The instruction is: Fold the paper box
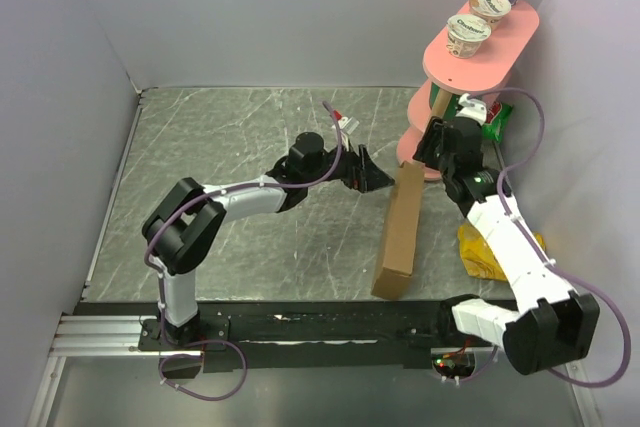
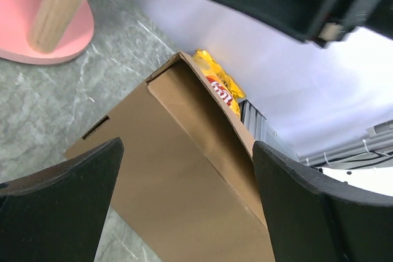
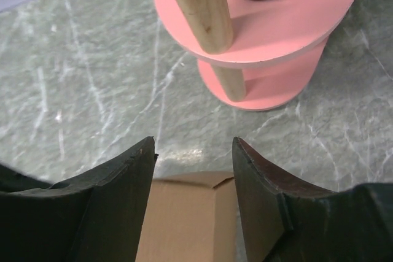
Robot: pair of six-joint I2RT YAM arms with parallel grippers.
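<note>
The paper box (image 1: 400,232) is plain brown cardboard, closed up and standing on a narrow long side at the table's right centre. My right gripper (image 1: 424,159) sits over its far end. In the right wrist view the paper box (image 3: 184,219) fills the gap between the two fingers of the right gripper (image 3: 193,142), which are still closing. My left gripper (image 1: 375,175) hangs open just left of the box's far end, apart from it. The left wrist view has the box (image 2: 184,176) beyond the wide-spread fingers of the left gripper (image 2: 187,145).
A pink three-tier stand (image 1: 480,52) rises at the back right with yoghurt cups (image 1: 468,35) on top, its base (image 3: 264,84) close behind the box. A yellow snack bag (image 1: 485,252) lies right of the box. Grey walls enclose the table.
</note>
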